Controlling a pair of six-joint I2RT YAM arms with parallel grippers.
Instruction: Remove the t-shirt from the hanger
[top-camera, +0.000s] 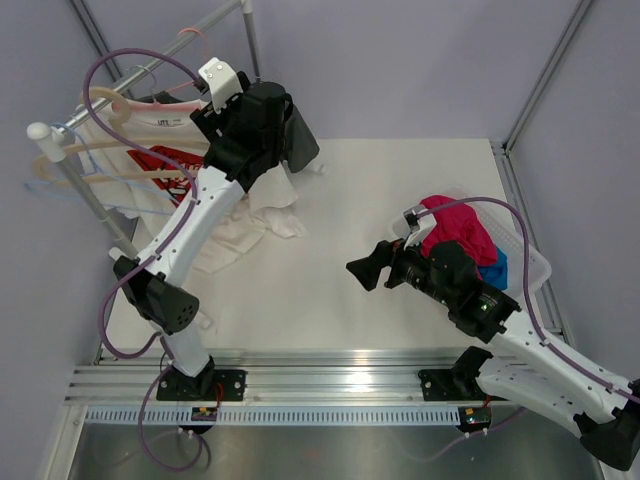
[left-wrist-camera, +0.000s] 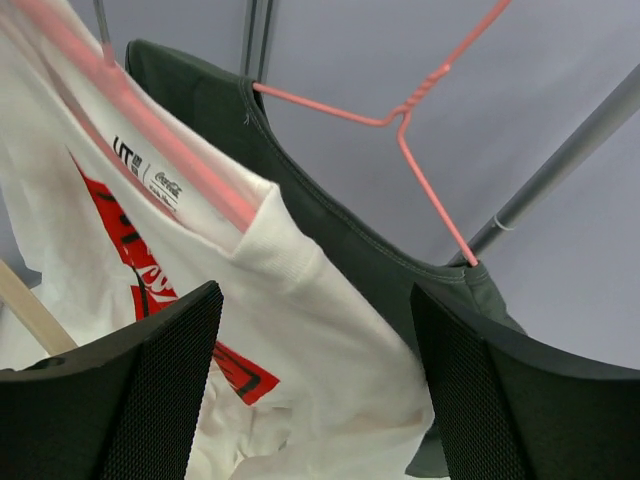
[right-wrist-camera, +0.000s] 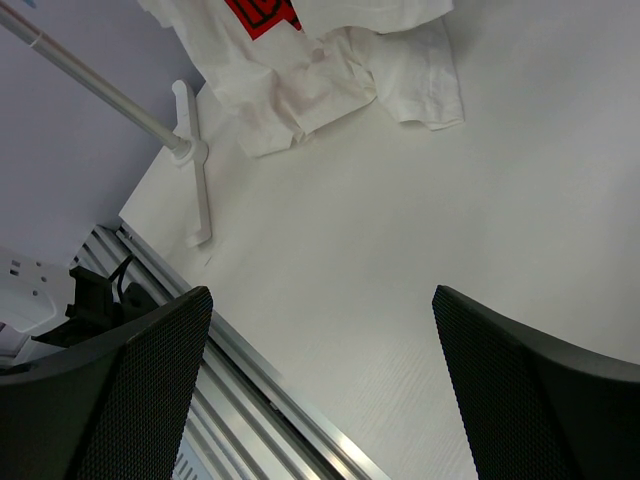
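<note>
The white t-shirt (left-wrist-camera: 300, 300) with the red graphic hangs on the salmon-pink hanger (left-wrist-camera: 150, 130), whose arm shows inside the collar. In the top view the t-shirt (top-camera: 150, 165) hangs from the rack at the far left, its hem resting on the table. My left gripper (left-wrist-camera: 315, 400) is open, its fingers on either side of the t-shirt's shoulder and not closed on it. In the top view the left gripper (top-camera: 208, 125) is raised at the rack. My right gripper (top-camera: 368, 270) is open and empty above the table's middle, as the right wrist view (right-wrist-camera: 320, 400) also shows.
A dark grey t-shirt (left-wrist-camera: 330, 210) hangs on a pink wire hanger (left-wrist-camera: 400, 110) right behind the white one. A beige hanger (top-camera: 60, 150) is on the rack's rail (top-camera: 150, 70). A basket (top-camera: 525, 265) with a magenta garment (top-camera: 455, 232) stands at the right. The rack's foot (right-wrist-camera: 195, 170) lies on the table.
</note>
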